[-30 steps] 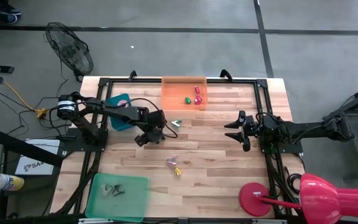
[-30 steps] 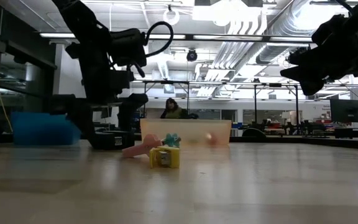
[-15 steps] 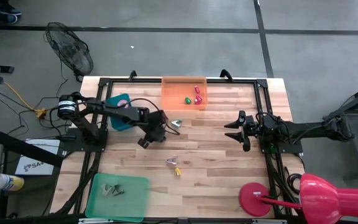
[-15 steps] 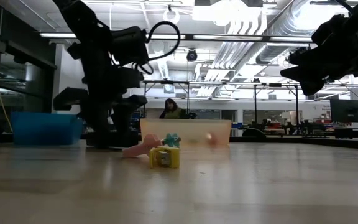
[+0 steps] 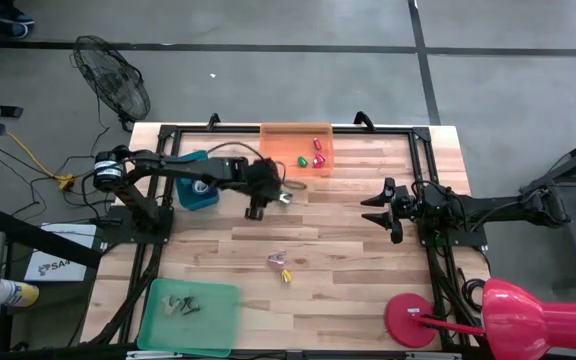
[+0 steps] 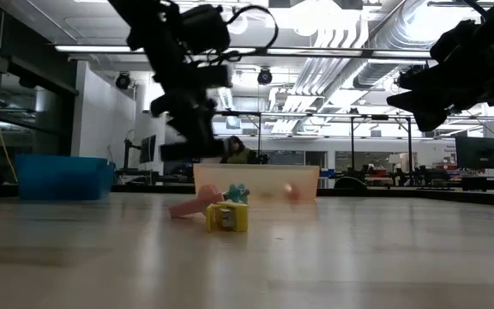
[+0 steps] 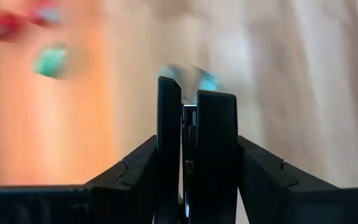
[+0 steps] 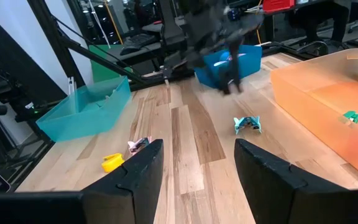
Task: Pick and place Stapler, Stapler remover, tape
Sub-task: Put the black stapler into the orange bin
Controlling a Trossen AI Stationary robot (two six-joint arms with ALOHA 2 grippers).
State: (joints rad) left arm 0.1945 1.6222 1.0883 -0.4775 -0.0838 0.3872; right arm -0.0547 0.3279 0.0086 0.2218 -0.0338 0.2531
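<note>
My left gripper (image 5: 256, 211) hangs above the table just left of a teal stapler remover (image 5: 284, 198) and near the orange bin (image 5: 278, 160). It is shut on a slim black stapler (image 6: 183, 149). More stapler removers lie mid-table: a pink one (image 5: 277, 258) and a yellow one (image 5: 286, 274). Green and red pieces (image 5: 311, 158) lie inside the orange bin. The tape is in the blue bin. My right gripper (image 5: 370, 210) waits open at the table's right side, level and holding nothing. My left gripper pinches the stapler (image 7: 190, 113) between its two fingers, which stand close together. The fingers slant down from the table's left side. The fingers themselves hide which part of it they are on. The stapler hangs clear of the table.
A blue bin (image 5: 190, 190) stands at the far left. A green tray (image 5: 218, 320) with dark pieces sits at the near left corner. A red lamp (image 5: 508, 315) fills the near right corner. Bare wood lies between the two arms.
My left gripper has shut on the stapler where it lay on the table. It has then risen and gone toward the far right, toward the orange bin, rolling its wrist. The stapler is now lifted clear of the wood.
</note>
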